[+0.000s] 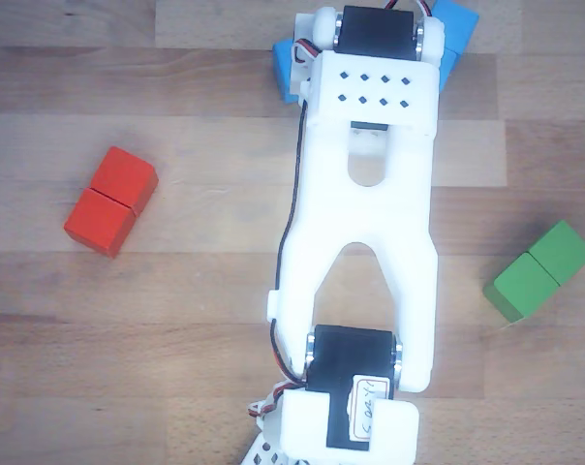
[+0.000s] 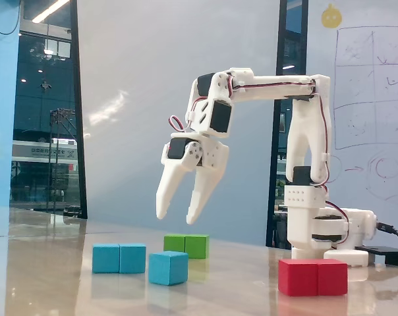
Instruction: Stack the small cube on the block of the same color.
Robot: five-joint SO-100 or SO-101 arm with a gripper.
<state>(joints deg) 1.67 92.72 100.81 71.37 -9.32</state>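
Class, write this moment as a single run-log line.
gripper: open, empty, raised above table | small cube: on table beside blue block, not stacked | red block, green block: untouched

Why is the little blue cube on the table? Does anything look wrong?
Yes. The small light-blue cube sits on the table beside the long light-blue two-cube block, not on top. The white gripper hangs open and empty above. The cube is upright, undamaged.

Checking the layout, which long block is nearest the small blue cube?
The light-blue block: in the fixed view it sits just left of the small cube; red and green ones lie farther off.
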